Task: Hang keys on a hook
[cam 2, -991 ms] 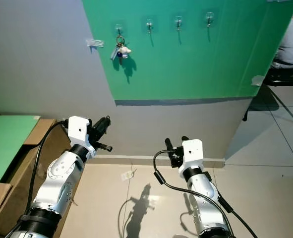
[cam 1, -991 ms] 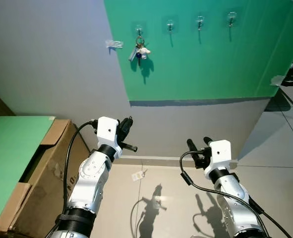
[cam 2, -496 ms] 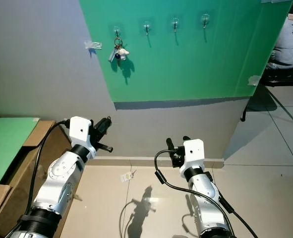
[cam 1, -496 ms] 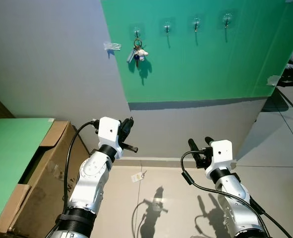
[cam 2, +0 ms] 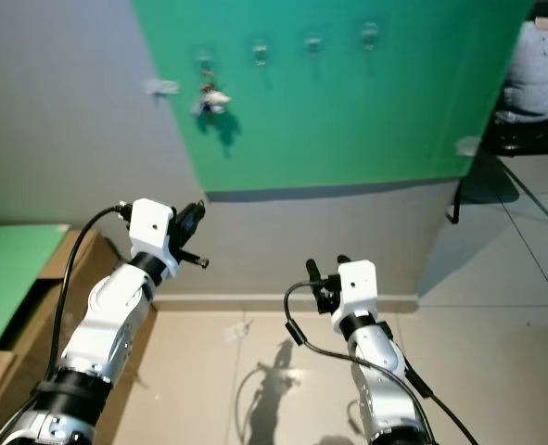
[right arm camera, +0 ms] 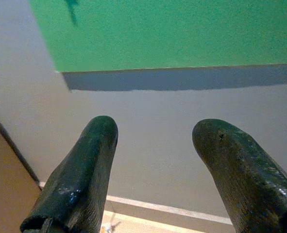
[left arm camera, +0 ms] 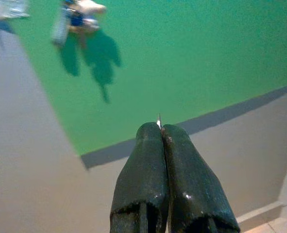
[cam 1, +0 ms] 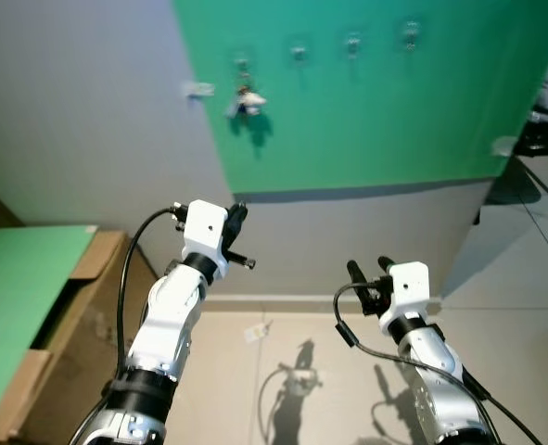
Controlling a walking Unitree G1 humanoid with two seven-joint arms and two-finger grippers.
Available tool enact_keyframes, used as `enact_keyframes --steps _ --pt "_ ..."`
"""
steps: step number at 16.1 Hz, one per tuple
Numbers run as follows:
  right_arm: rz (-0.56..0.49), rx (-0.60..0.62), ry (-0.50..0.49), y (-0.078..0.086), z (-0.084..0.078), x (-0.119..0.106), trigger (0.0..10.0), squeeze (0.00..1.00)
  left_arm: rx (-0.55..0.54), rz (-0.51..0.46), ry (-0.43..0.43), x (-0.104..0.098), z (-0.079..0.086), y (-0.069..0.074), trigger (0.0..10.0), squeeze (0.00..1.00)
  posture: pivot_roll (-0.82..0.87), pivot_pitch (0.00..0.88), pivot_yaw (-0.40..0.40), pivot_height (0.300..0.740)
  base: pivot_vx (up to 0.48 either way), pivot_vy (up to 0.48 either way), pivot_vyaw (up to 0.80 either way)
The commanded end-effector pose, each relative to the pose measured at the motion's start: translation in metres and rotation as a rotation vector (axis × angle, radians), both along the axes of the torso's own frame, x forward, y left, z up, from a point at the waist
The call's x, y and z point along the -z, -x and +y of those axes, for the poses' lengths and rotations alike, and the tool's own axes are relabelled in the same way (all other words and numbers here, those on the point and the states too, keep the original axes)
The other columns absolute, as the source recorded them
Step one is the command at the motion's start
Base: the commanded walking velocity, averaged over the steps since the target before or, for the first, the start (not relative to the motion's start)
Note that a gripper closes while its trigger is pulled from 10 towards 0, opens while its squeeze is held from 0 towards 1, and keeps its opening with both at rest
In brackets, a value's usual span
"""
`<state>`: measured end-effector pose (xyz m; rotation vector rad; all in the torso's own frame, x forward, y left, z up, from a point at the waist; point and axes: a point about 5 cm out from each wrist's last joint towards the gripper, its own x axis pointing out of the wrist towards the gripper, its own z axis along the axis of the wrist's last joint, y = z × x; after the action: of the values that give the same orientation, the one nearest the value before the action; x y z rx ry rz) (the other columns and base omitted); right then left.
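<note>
one bunch of keys on leftmost hook, well above both grippers; left gripper jaws closed, right gripper jaws wide

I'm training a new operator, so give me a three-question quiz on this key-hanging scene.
1. True or false: the keys already hang on a hook on the green panel.
2. Which claw is shut? A) left claw B) right claw C) both
3. Fill in: counting from the robot's left, the keys are on the ___ of the four hooks.

Key: 1. True. 2. A; the right claw's fingers stand apart. 3. First; the other three hooks are bare.
</note>
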<state>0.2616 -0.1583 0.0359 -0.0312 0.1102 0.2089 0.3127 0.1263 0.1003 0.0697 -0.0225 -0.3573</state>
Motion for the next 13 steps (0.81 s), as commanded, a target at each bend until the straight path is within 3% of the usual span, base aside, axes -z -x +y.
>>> enact_keyframes --steps 1,10,13 --pt "-0.008 -0.003 0.006 0.0 0.001 -0.002 10.0 0.0 -0.012 -0.006 -0.005 -0.003 0.002 -0.004 0.0 1.0 -0.18 0.0 0.147 0.74 0.307 -0.368 0.0" --pt "0.009 -0.021 0.017 -0.003 0.003 0.003 10.0 0.0 -0.117 0.002 0.034 -0.006 0.017 -0.014 0.0 1.0 -0.18 0.0 0.144 0.74 0.299 -0.298 0.0" --pt "0.024 -0.02 0.021 -0.002 0.0 0.008 10.0 0.0 -0.093 -0.001 0.284 -0.024 0.008 -0.02 0.0 1.0 -0.18 0.0 0.144 0.74 0.0 0.0 0.0"
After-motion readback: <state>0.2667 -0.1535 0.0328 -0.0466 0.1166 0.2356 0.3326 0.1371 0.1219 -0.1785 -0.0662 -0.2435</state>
